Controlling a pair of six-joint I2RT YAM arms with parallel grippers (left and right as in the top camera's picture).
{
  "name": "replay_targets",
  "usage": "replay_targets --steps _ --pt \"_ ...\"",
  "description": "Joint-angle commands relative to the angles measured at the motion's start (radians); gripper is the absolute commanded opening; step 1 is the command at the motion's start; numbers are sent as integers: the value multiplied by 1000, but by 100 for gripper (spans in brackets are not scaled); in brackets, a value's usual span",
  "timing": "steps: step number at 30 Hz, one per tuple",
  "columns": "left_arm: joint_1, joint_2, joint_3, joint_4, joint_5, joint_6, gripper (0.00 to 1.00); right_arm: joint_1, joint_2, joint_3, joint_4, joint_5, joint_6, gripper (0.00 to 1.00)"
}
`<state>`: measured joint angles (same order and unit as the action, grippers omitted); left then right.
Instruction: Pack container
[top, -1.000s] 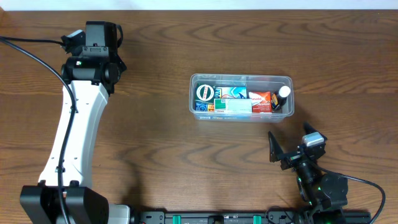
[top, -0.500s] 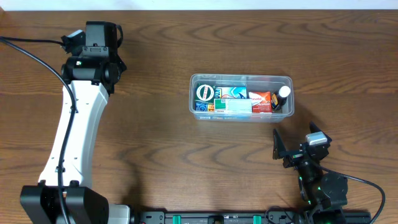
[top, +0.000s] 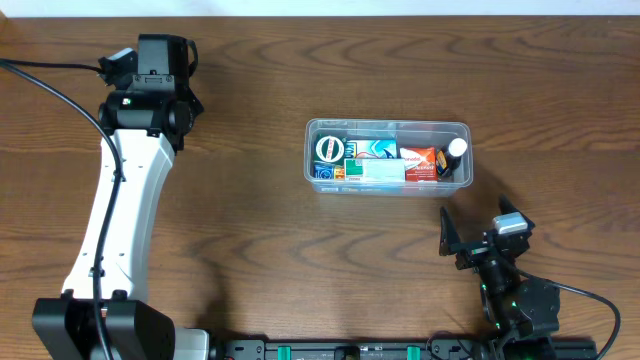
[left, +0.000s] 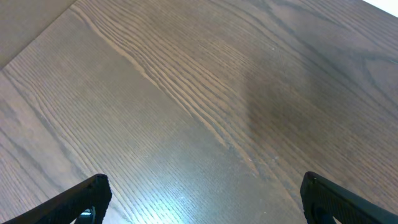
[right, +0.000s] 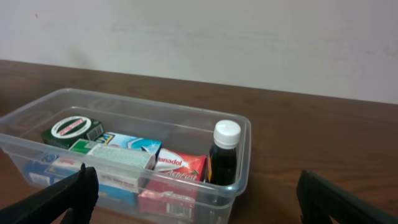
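The clear plastic container (top: 388, 186) sits at the table's middle right and also shows in the right wrist view (right: 245, 134). Inside it are a round green tin (top: 329, 149), a white and teal box (top: 378, 170), a red box (top: 420, 163) and a dark bottle with a white cap (top: 455, 150). My right gripper (top: 480, 235) is open and empty, below and to the right of the container, facing it. My left gripper (left: 202, 199) is open and empty over bare wood at the far left; in the overhead view only its arm (top: 150, 80) shows.
A pale wall runs behind the table's far edge (right: 249, 43). Black cables (top: 40, 85) trail from the left arm. The robot's base bar (top: 340, 350) lies along the front edge.
My right gripper has drawn back slightly down and to the right, away from the container. The left arm has not moved.
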<state>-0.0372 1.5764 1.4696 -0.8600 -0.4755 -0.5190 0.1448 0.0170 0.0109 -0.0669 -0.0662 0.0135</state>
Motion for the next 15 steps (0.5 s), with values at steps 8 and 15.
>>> replay_targets --steps 8,15 --pt "3 -5 7 -3 -15 10 98 -27 -11 -5 -3 14 -15 99" --pt "3 -5 7 -3 -15 10 98 -27 -11 -5 -3 14 -15 99"
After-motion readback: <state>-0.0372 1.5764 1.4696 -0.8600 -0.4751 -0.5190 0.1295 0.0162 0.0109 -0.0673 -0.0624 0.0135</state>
